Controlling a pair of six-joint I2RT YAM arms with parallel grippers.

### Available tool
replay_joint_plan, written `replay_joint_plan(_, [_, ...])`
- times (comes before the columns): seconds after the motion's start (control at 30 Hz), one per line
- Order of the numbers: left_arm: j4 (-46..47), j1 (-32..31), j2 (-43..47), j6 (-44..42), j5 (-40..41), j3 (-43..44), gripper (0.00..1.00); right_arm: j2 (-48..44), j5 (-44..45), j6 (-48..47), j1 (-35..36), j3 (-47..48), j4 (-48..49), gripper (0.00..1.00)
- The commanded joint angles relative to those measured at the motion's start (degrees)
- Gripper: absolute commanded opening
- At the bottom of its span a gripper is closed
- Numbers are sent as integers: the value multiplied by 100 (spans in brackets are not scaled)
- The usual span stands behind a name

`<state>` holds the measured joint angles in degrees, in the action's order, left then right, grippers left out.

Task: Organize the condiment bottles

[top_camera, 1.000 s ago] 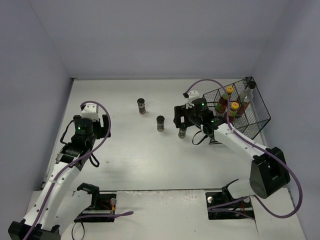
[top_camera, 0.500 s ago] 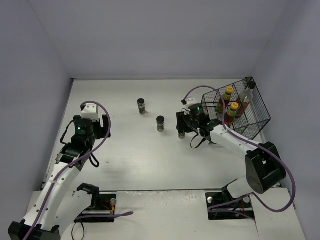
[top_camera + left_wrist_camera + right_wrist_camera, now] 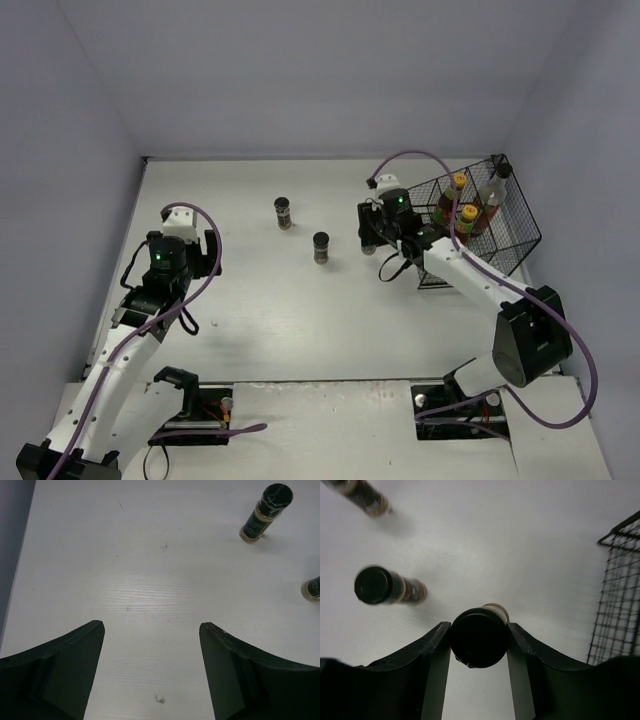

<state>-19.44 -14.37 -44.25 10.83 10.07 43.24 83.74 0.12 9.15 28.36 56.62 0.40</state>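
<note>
Right gripper (image 3: 479,630): clamped on one short dark spice jar, entered as the held jar (image 3: 479,638), with a finger pressed against each side of its black lid. It is to the left of the black wire basket (image 3: 512,245) and clear of the basket's wire wall. Whether the jar's base touches the white table (image 3: 250,310) cannot be told.

Middle jar (image 3: 321,247): short and dark with a black lid. It stands upright on the table, near the held jar on its left and not touching it.

Far jar (image 3: 284,212): same kind, upright. It is further left and nearer the back wall, apart from the middle jar.

Rear sauce bottle (image 3: 456,190) and front sauce bottle (image 3: 466,218): reddish-brown with yellow caps. They stand close together inside the basket, on its left side.

Clear bottle (image 3: 491,192): tall, with a black cap. It is inside the basket, to the right of the two sauce bottles and toward the back corner. Its label is too small to make out.

Basket: stands on the right rear part of the table and holds those three bottles.

Left gripper (image 3: 151,630): fingers spread wide with nothing between them. It is over bare table on the left side, well apart from every bottle. Its wrist view shows one spice jar ahead on the right and part of another at the right border.
</note>
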Motion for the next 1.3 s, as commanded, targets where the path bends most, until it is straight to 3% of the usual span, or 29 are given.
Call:
replay_joint_plan(0.0, [292, -39, 4, -46, -22, 105, 77, -385, 436, -168, -382, 841, 258, 4])
replay_joint_plan(0.37, [292, -31, -5, -55, -22, 97, 77, -96, 208, -36, -1710, 1747, 496, 1])
replay_joint_plan(0.9, [309, -31, -57, -55, -75, 105, 77, 651, -240, 87, -2396, 921, 1251, 4])
replay_joint_plan(1.03, [309, -31, -49, -55, -75, 105, 77, 827, -293, 87, -2388, 868, 1304, 17])
replay_joint_plan(1.13, [318, -39, -57, -46, -84, 105, 77, 872, -320, 35, -2396, 886, 1296, 40])
replay_joint_plan(1.27, [309, -31, -49, -46, -84, 105, 77, 837, -407, -62, -2379, 965, 1217, 63])
